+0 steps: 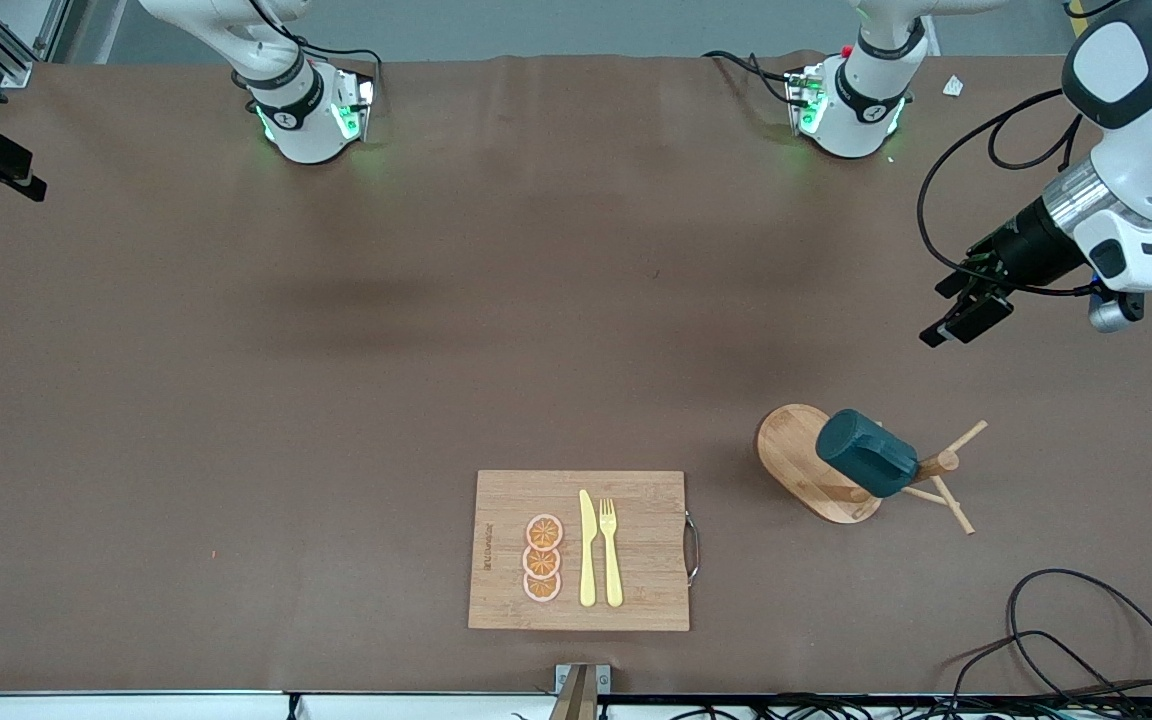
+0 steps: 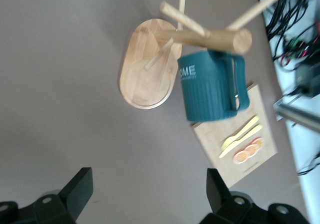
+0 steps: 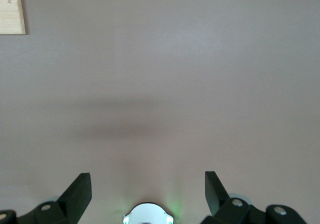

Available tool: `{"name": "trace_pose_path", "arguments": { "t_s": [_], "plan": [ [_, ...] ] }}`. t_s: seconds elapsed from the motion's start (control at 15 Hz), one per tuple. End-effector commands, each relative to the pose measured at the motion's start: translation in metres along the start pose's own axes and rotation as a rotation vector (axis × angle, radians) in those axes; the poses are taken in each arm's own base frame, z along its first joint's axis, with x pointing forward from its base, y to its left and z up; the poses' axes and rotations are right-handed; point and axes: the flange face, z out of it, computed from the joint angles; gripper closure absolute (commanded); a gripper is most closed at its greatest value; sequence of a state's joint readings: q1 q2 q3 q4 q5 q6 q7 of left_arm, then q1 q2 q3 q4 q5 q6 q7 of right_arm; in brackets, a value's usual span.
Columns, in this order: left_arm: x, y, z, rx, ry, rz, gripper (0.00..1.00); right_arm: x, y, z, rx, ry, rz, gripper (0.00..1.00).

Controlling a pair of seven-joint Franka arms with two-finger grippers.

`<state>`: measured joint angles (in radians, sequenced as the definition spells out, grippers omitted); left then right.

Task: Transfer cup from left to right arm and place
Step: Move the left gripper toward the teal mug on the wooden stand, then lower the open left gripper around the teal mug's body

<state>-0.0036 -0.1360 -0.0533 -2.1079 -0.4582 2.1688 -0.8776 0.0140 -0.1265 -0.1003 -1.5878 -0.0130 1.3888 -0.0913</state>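
Teal cup (image 1: pixel 866 453) hangs by its handle on the wooden rack (image 1: pixel 821 463), ready for the wide-open left gripper (image 1: pixel 966 300) over the table (image 1: pixel 336 350); the right gripper (image 3: pixel 147 189), also wide, waits.

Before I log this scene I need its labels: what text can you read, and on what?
"OME": pale letters on the cup hanging on the rack; any letter before them is hidden.
Dark print along the edge of the cutting board, at the right arm's end: too small to read.
Nothing else carries readable text.
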Motion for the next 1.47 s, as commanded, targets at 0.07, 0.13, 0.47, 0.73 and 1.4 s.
{"name": "trace_pose_path", "arguments": {
  "t_s": [0.07,0.13,0.47,0.73,1.4],
  "plan": [
    [0.014,-0.025,0.019,-0.106,0.037,-0.118,0.0,-0.006,-0.006,-0.004,0.0,0.017,-0.008,0.0],
    [0.016,-0.029,0.025,-0.122,0.042,-0.136,0.0,-0.006,-0.005,-0.004,0.0,0.014,-0.006,0.0],
    [0.026,-0.037,0.049,-0.227,0.025,-0.236,0.0,-0.006,0.003,-0.005,0.002,0.023,0.006,0.0],
    [0.023,-0.045,0.085,-0.309,0.001,-0.235,0.0,-0.006,0.002,-0.007,-0.001,0.031,0.003,0.0],
    [0.035,-0.06,0.122,-0.413,-0.059,-0.225,0.0,-0.006,0.003,-0.005,0.002,0.022,0.005,0.0]
  ]
}}
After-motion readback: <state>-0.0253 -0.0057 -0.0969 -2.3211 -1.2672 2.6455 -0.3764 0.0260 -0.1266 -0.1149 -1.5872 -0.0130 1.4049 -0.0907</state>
